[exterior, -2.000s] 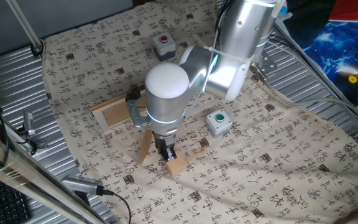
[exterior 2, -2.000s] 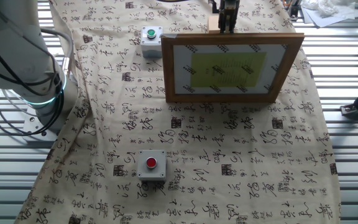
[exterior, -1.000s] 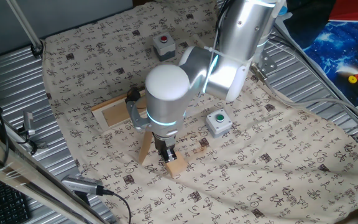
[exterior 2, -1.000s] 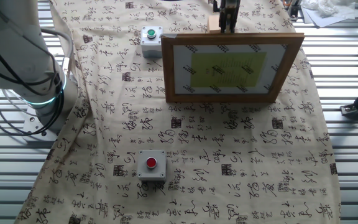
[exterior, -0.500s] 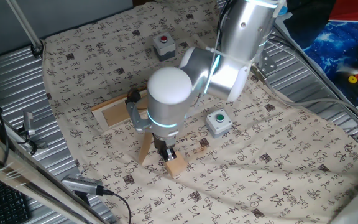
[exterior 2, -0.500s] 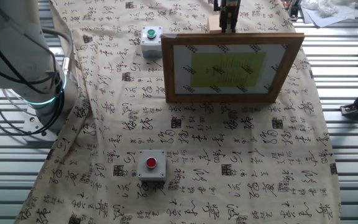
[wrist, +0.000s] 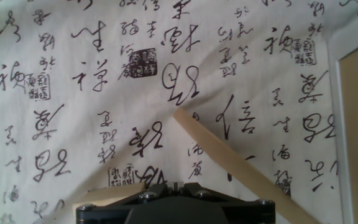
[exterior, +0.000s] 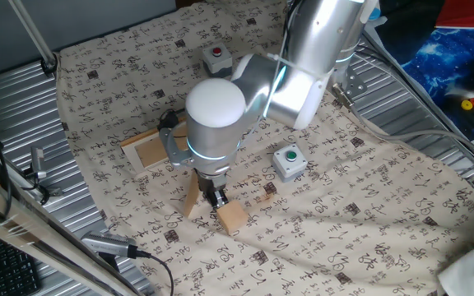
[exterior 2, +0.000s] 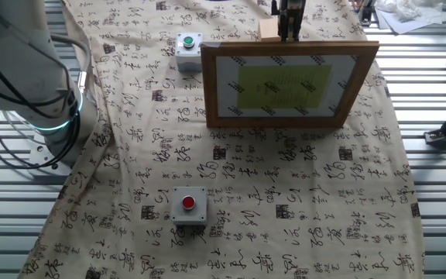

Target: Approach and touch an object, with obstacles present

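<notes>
The table is covered with a matt beige cloth (exterior: 369, 222) printed with black characters. The cube (exterior: 232, 218) is pale, unpainted wood and the frame (exterior 2: 289, 84) is darker brown wood. The two button boxes (exterior: 289, 162) (exterior 2: 188, 205) look like smooth grey plastic. The arm (exterior: 303, 66) is glossy silver.
</notes>
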`<state>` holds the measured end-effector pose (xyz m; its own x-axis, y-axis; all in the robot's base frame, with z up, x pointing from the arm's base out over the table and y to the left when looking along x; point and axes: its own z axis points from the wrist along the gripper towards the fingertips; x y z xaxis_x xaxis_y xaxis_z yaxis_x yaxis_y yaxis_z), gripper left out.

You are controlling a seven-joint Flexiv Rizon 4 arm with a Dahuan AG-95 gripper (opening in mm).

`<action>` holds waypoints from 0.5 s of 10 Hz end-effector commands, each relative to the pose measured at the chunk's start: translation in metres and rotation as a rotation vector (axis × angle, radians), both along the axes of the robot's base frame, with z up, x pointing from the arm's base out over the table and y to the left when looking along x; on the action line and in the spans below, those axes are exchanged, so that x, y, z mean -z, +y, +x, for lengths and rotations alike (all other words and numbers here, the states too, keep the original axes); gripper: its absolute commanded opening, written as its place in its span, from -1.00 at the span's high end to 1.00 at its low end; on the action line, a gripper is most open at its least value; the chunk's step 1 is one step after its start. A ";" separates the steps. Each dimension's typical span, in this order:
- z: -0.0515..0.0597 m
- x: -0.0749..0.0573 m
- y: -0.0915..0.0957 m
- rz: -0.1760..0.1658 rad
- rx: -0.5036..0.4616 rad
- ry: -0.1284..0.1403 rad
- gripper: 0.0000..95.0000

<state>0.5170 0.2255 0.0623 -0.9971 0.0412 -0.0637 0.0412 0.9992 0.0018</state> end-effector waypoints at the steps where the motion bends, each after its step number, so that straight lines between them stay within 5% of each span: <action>1: 0.000 0.001 0.000 0.000 0.001 -0.010 1.00; 5: 0.004 -0.006 -0.003 -0.001 -0.008 -0.008 1.00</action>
<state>0.5226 0.2218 0.0727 -0.9969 0.0323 -0.0717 0.0322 0.9995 0.0033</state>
